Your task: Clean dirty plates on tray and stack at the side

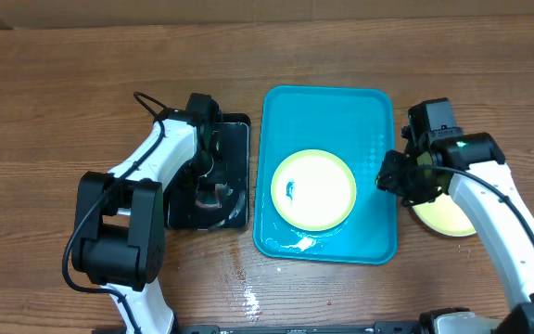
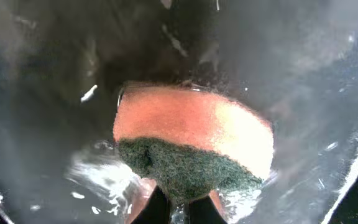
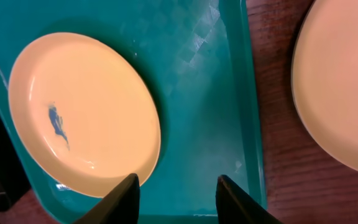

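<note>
A plate (image 1: 315,190) with a blue smudge lies on the turquoise tray (image 1: 327,111); it also shows in the right wrist view (image 3: 82,118) on the tray (image 3: 210,124). Another plate (image 1: 445,215) lies on the table right of the tray, partly under my right arm; it shows in the right wrist view (image 3: 344,81). My right gripper (image 3: 177,183) is open and empty above the tray's right side (image 1: 392,176). My left gripper (image 2: 179,199) is shut on an orange and green sponge (image 2: 194,143) inside the wet black tray (image 1: 239,139).
The black tray (image 2: 42,124) holds water and stands left of the turquoise tray. Water drops lie on the wooden table (image 1: 248,299) near the front edge.
</note>
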You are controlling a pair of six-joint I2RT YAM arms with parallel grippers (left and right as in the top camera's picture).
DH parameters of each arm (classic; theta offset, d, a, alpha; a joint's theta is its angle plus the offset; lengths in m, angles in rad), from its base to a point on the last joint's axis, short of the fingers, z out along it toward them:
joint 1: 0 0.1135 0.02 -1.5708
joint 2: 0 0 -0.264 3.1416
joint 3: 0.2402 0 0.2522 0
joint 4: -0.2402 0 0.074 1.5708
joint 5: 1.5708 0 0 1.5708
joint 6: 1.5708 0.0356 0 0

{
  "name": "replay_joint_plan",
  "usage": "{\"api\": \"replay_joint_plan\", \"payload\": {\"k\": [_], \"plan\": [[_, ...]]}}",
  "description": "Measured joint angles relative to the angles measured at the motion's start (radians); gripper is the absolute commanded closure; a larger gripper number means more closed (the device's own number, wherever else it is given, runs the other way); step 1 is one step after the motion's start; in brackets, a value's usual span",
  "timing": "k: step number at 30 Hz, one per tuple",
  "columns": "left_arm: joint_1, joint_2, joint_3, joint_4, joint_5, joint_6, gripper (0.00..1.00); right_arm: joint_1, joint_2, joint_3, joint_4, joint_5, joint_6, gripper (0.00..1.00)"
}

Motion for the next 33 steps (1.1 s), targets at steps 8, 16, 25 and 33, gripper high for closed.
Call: {"api": "replay_joint_plan", "payload": {"k": [8, 16, 25, 33], "plan": [[0.000, 0.000, 0.058, -0.150, 0.002, 0.000, 0.96, 0.000, 0.050, -0.065, 0.094, -0.034, -0.002, 0.65], [0.000, 0.000, 0.336, -0.336, 0.006, 0.000, 0.96, 0.000, 0.064, -0.188, 0.302, -0.151, -0.074, 0.56], [-0.001, -0.029, 0.614, -0.494, 0.013, 0.000, 0.96, 0.069, 0.171, -0.223, 0.439, -0.140, -0.110, 0.62], [-0.043, -0.057, 0.690, -0.502, 0.087, 0.000, 0.96, 0.131, 0.216, -0.226, 0.497, -0.020, -0.087, 0.96]]}}
